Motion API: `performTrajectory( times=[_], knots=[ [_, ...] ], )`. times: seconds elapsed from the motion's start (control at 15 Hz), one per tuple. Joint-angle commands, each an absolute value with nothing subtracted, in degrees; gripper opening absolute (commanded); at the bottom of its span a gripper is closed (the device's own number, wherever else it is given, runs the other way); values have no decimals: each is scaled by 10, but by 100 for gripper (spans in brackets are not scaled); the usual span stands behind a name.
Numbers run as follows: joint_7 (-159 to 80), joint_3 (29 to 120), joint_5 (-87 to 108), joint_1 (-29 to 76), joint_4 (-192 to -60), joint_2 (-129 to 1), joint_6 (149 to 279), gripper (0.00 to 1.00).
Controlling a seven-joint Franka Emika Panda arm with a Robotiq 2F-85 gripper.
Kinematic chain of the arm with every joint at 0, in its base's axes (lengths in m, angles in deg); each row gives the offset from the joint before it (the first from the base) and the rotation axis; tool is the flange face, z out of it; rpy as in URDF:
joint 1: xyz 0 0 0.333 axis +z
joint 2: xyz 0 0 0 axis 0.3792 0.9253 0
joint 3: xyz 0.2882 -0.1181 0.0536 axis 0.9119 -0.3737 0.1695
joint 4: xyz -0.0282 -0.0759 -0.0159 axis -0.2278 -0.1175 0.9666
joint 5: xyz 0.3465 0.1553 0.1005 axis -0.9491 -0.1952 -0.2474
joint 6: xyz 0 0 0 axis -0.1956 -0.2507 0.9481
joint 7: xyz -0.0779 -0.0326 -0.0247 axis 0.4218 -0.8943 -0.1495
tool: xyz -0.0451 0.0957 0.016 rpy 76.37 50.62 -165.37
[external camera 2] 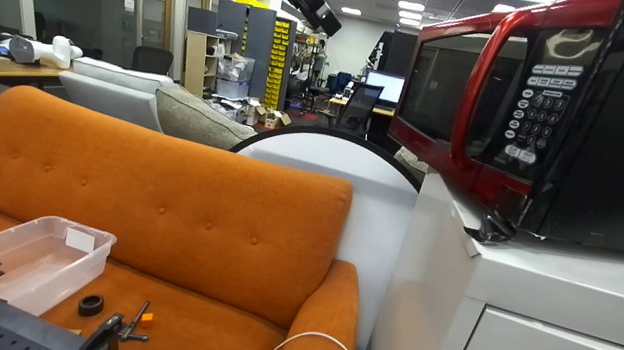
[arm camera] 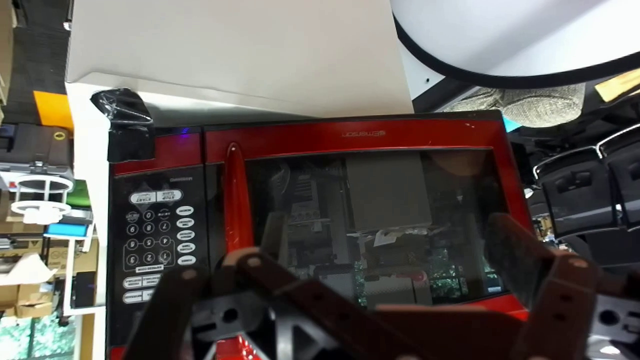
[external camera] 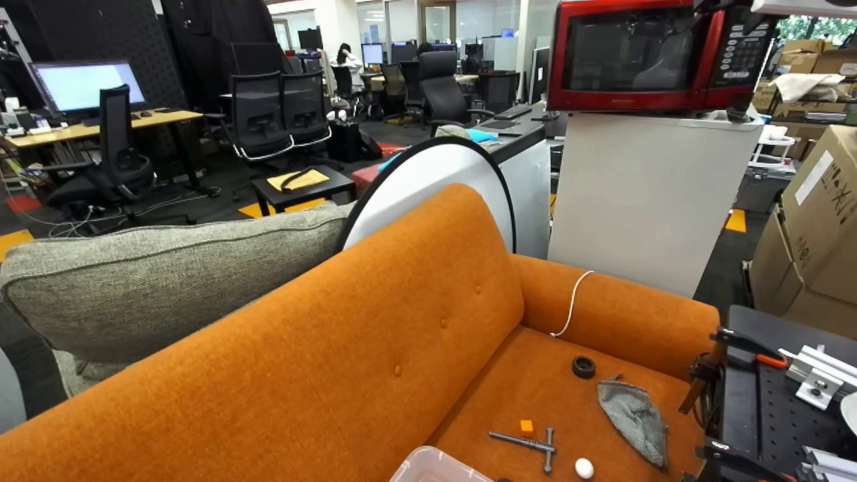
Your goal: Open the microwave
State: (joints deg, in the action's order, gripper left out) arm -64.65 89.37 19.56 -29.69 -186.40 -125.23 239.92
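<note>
Microwave (external camera: pixel 639 60) closed; inside unclear.

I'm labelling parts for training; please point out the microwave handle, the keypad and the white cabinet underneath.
Microwave handle (external camera 2: pixel 470 93): in an exterior view, middle of its red bar.
Keypad (arm camera: pixel 149 242): in the wrist view, among its number keys.
White cabinet (external camera: pixel 649 201): in an exterior view, its broad upright face.

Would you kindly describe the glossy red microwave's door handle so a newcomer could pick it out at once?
Beside the orange upholstered sofa stands a tall white cabinet bearing the glossy red microwave. On its front, between the wide dark window and the black keypad panel, is the door handle: unlike those flat neighbours, a bowed red bar standing out.
</note>
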Motion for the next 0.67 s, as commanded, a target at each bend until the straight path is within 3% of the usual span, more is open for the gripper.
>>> performTrajectory(
  times=[0.0, 0.33, 0.6],
  knots=[
    [-611, 872, 193, -314, -1857, -1234, 2429, 100],
    [-584, 857, 191, -361, -1848, -1204, 2489, 100],
    [-611, 917, 189, -471, -1827, -1144, 2584, 100]
  ],
)
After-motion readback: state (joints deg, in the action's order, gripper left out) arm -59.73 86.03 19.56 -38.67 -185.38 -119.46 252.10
